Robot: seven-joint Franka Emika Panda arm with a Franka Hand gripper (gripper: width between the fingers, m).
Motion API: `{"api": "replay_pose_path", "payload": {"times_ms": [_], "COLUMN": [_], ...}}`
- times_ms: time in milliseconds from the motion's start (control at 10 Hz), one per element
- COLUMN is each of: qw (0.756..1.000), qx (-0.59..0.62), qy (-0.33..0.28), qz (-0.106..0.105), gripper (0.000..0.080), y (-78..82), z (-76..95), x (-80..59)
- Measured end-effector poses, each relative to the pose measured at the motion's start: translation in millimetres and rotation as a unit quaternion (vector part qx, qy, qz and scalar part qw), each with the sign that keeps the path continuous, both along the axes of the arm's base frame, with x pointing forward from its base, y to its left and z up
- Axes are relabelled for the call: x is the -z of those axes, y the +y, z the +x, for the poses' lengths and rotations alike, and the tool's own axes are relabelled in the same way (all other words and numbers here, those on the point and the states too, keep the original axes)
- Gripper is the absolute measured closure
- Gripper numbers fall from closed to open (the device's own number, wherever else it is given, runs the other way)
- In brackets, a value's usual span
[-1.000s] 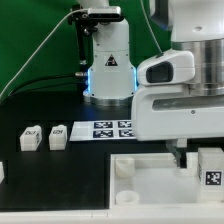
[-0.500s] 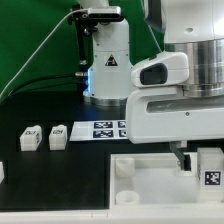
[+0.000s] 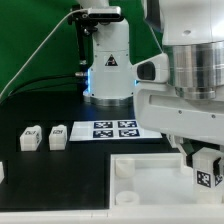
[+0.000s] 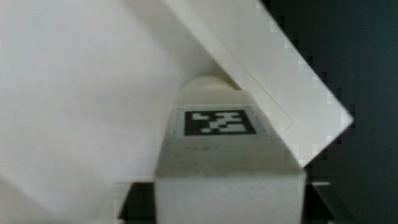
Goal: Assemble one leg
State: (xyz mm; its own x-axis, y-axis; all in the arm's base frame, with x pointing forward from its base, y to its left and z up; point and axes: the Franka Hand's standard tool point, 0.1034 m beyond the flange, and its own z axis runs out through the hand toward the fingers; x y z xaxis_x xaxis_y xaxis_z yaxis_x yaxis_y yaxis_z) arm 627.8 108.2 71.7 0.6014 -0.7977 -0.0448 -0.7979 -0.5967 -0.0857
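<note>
The leg (image 3: pixel 207 168) is a small white block with a black-and-white square tag on its face, seen at the exterior view's right edge, low in the frame and tilted a little. In the wrist view the same leg (image 4: pixel 221 150) fills the middle — a pale, upright slab with the tag near its upper end, its tip set against the angled white wall of the tabletop (image 4: pixel 267 75). The gripper (image 3: pixel 205 160) comes down from above, the bulky white arm (image 3: pixel 190 90) hanging over the tabletop (image 3: pixel 150 180) on the exterior view's right; its dark fingers (image 3: pixel 190 152) sit beside the leg, clamped on it as far as the exterior view lets one judge, with the leg held over the tabletop's right-hand part. Whether the leg touches a corner socket (image 3: pixel 125 170) cannot be told — the two sockets plainly visible stand well apart, toward the exterior view's left. On the black worktop (image 3: pixel 60 170) two more small white tagged blocks (image 3: pixel 30 138) (image 3: pixel 58 134) lie side by side at the exterior view's left, just beside the marker board (image 3: pixel 105 129).
</note>
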Motion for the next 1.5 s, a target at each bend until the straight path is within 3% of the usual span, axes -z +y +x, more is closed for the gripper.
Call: {"api": "replay_pose_path", "payload": {"times_ms": [100,400,600,700,1000,1100,1200,1300,1400,1500], "qw": [0.995,0.929,0.898,0.872,0.860,0.857,0.870,0.870,0.870,0.874], "qx": [0.097,0.366,0.435,0.485,0.505,0.509,0.487,0.487,0.487,0.481], "qy": [0.011,0.044,0.053,0.059,0.061,0.063,0.061,0.061,0.062,0.061], "qz": [0.001,0.036,0.039,0.042,0.042,0.046,0.045,0.045,0.045,0.045], "gripper": [0.0509,0.0508,0.0507,0.0507,0.0506,0.0426,0.0290,0.0290,0.0180,0.0159], "y": [0.6,-0.5,0.3,0.3,1.5,3.5,4.7,5.1,5.3,5.6], "z": [-0.4,-1.5,-1.4,-1.3,-2.0,-2.6,-3.0,-3.1,-3.2,-3.8], "x": [0.0,0.2,-0.1,-0.3,-0.4,0.4,0.8,1.0,1.0,1.5]}}
